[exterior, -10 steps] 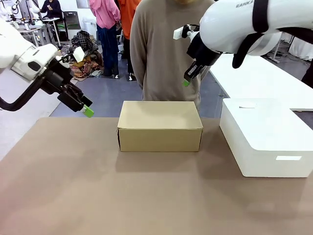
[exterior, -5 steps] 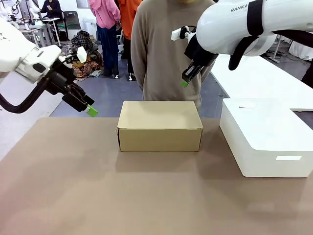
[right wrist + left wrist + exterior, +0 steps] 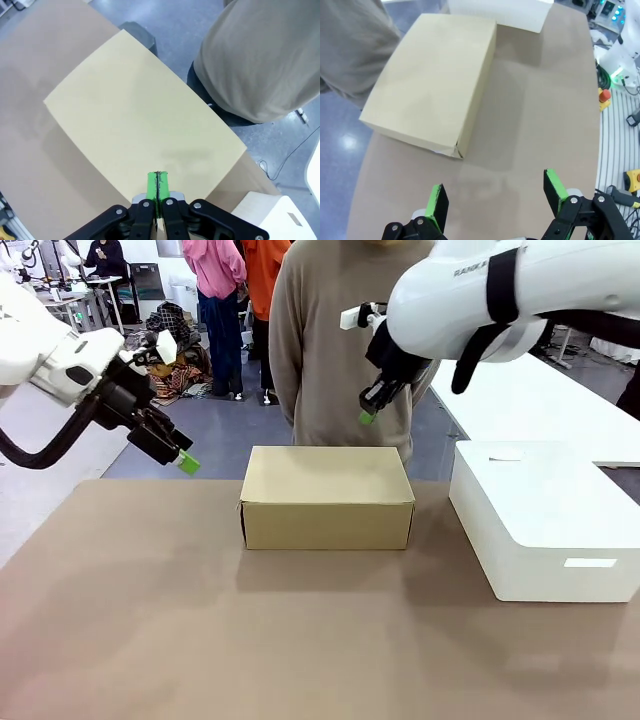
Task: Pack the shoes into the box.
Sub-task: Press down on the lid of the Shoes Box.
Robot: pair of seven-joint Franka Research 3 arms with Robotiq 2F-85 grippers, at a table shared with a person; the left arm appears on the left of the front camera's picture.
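Right end effector point(image 3: 367, 418) shifted left, pads together; left end effector point(image 3: 187, 464) apart; box point(image 3: 326, 496) lid closed.

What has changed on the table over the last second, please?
The right hand, shut, drifted leftward above the box's far edge. The left hand, open, barely moved. Nothing was grasped or released. The closed box and white block stayed put.

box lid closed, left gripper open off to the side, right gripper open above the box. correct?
One error: the right gripper is shut, its green pads pressed together in the right wrist view. The rest holds: the box has its lid closed, the left gripper is open off to the side, and the right one hangs above the box.
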